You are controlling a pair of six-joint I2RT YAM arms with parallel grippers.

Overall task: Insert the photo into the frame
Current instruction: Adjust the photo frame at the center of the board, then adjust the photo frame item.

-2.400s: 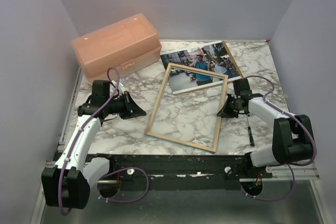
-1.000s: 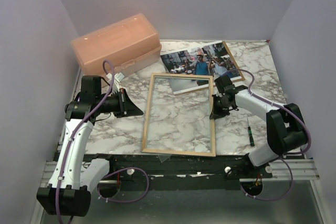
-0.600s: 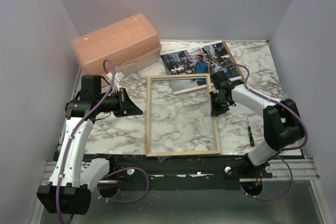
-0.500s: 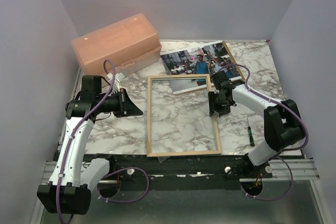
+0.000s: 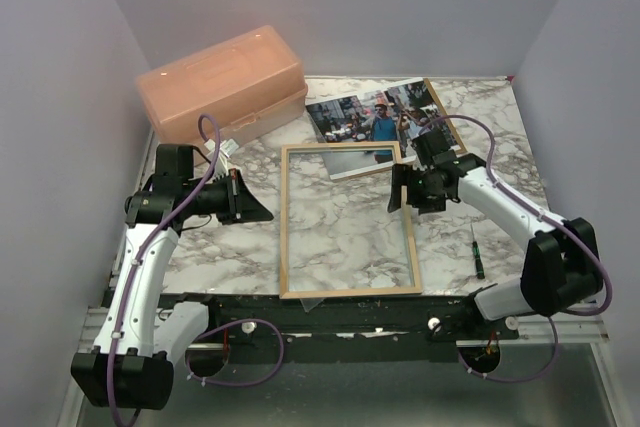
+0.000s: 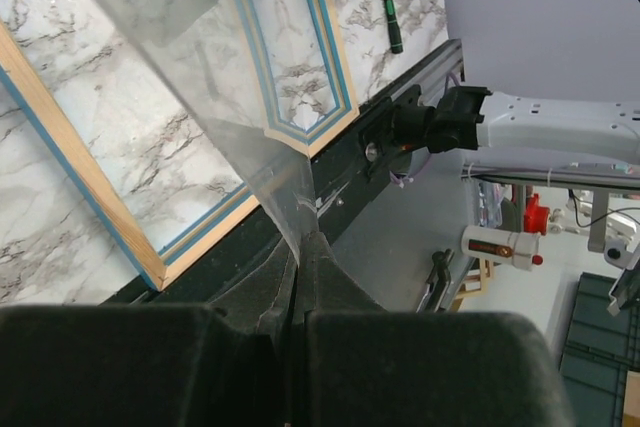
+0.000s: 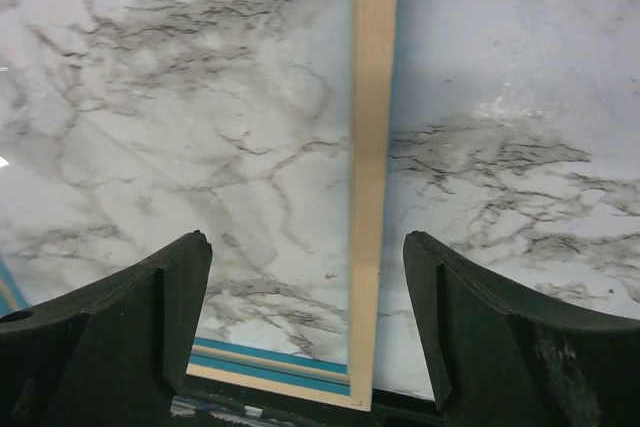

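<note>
Two arms reach over the marble bench (image 5: 230,259). Between them the frame (image 5: 283,227) lies flat on the middle of the bench with its light wood face up. Its near rail lies along the bench's near edge and its far rail points toward the back.

The photo (image 5: 375,119) lies picture side up toward the far right corner, on a flat brown backing board (image 5: 441,113) that shows along its right side. Its near left corner lies under the frame's far rail and shows inside the opening.

The right gripper (image 5: 397,190) hangs just over the frame's right rail, near the far right corner of the frame. Its fingers (image 7: 120,317) are spread wide and hold nothing. In the right wrist view the rail (image 7: 370,147) runs between them, clear of both.

The left gripper (image 5: 264,212) hovers over the bench beside the frame's left rail, apart from it, with its fingers pressed together. In the left wrist view a clear, glossy sheet (image 6: 235,117) rises from just ahead of the tips. I cannot tell whether they pinch it.

A peach plastic box (image 5: 222,82) sits at the far left corner. A small green and black tool (image 5: 477,252) lies near the bench's right edge, well apart from the frame.
</note>
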